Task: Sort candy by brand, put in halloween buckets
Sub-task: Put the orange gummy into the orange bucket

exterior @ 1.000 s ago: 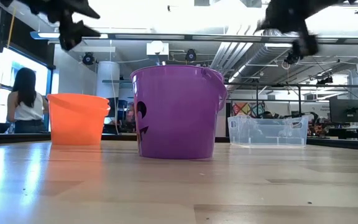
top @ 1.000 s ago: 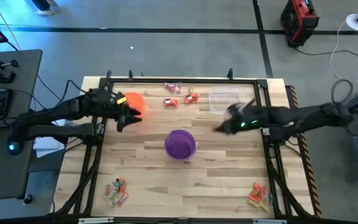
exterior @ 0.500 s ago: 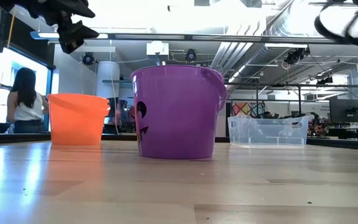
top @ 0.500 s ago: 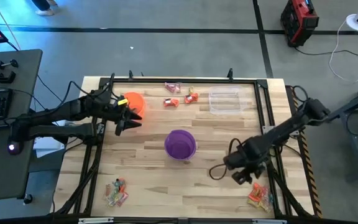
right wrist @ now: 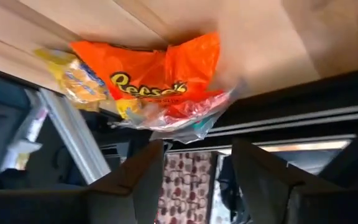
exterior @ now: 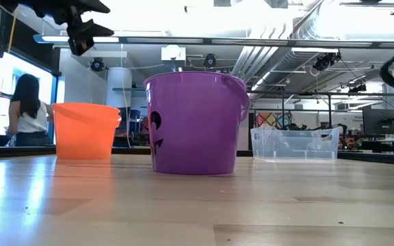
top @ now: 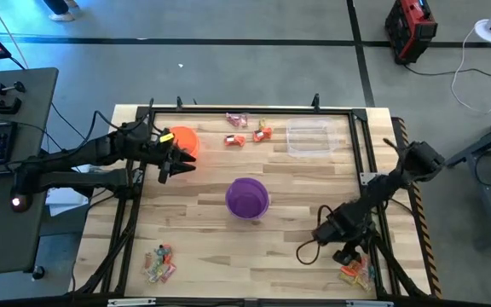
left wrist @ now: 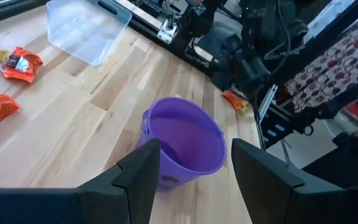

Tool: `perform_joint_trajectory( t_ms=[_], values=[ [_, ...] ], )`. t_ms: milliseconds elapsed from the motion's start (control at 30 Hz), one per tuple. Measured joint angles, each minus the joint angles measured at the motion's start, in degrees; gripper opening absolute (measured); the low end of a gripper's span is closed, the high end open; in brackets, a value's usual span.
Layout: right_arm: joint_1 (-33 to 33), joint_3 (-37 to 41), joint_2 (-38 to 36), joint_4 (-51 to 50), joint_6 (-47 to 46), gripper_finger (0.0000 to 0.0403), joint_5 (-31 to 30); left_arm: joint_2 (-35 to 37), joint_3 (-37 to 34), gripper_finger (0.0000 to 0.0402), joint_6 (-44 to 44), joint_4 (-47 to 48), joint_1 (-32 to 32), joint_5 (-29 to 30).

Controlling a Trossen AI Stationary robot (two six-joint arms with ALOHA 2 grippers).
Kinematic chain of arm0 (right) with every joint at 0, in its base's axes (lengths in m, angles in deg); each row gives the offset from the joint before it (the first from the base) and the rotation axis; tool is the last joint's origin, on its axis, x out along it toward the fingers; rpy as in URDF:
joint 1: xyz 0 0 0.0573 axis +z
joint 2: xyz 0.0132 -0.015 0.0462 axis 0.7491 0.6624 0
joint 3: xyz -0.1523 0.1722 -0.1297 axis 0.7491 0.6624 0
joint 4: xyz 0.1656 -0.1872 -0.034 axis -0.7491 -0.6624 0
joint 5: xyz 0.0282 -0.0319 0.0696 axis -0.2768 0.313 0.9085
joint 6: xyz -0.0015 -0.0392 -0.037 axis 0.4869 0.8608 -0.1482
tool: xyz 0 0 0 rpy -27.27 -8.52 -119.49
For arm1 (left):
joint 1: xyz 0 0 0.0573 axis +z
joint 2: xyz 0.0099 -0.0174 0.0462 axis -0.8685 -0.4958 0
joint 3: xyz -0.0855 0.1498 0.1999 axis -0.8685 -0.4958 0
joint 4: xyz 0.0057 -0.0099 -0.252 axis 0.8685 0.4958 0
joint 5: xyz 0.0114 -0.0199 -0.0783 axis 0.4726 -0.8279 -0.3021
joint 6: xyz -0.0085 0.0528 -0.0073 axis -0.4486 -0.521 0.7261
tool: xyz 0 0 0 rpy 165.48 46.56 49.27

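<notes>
The orange bucket (top: 184, 141) stands at the far left and the purple bucket (top: 247, 198) mid-table, both upright on their bases. My left gripper (top: 180, 163) hangs open in the air beside the orange bucket; its wrist view looks over the purple bucket (left wrist: 185, 140). My right gripper (top: 345, 253) stands open just short of the near-right candy pile (top: 358, 269). In its wrist view an orange Reese's wrapper (right wrist: 160, 78) and a yellow sweet (right wrist: 79, 78) lie ahead of the gripper (right wrist: 194, 180), untouched. More candy lies near left (top: 158, 263) and at the far side (top: 247, 130).
A clear rectangular tub (top: 307, 136) stands at the far right of the table. The near-right candy pile lies close to the table's black frame rail (top: 380, 256). A person (exterior: 26, 109) stands in the room beyond the table.
My right gripper has swung from beside the clear tub toward the table's near edge and come down at the near-right candy pile.
</notes>
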Motion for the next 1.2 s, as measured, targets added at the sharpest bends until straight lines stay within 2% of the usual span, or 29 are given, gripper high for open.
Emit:
perform_joint_trajectory(
  t_ms=[267,533,633,833,1067,1200],
  values=[
    [3.1,0.0,6.3,10.1,-1.6,0.0183,0.0,0.0,0.0,0.0187,1.8,-0.4,0.0,0.2],
    [4.1,-0.1,10.5,10.0,-1.9,0.0176,1.1,0.0,0.0,0.0187,3.0,-0.3,0.0,3.0],
    [4.3,-0.2,10.5,9.6,-1.7,0.0143,1.1,0.0,0.0,0.0187,3.0,-0.3,0.0,3.1],
    [4.6,-2.3,10.4,5.0,1.6,0.0015,1.4,0.0,0.0,0.0187,2.5,-0.2,0.0,3.2],
    [3.0,-9.8,8.0,-5.7,10.1,0.0015,3.4,0.0,0.0,0.0187,2.0,-1.1,0.1,3.4],
    [1.7,-13.2,7.5,-10.7,14.1,0.0002,1.0,0.0,0.0,0.0187,0.3,-1.9,0.1,4.0]
  ],
)
